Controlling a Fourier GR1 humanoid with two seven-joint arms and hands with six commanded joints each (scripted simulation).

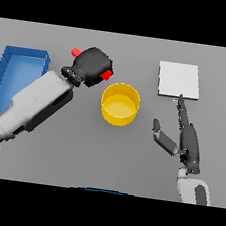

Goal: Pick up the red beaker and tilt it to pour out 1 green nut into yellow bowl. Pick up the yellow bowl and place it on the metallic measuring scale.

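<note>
The left robot hand [92,66] is wrapped around the red beaker [106,75], fingers curled on it, so only two red bits are seen: one at the far-left side of the hand, one at the side toward the bowl. The beaker is held off the surface [53,162], lying roughly sideways, just beside the far-left rim of the yellow bowl [120,104]. Which red end is the mouth cannot be told. No green nut is seen, neither at the beaker nor inside the bowl; the bowl's floor looks plain yellow.

The right robot hand [188,140] is idle near the right edge, fingers straight and held together, thumb out to the side, holding nothing. Its fingertip points at the near edge of the metallic measuring scale [179,80], which sits well apart from the bowl, to its far right. A blue tray [4,70] is noted at the left edge.

Step judged: pouring phase, beaker grasped and brought to the bowl, nut not yet delivered. Next move calls for the beaker end to be shifted over the bowl opening and tipped further, gently, so that only one nut is dropped. The bowl transfer to the scale is not yet begun.
</note>
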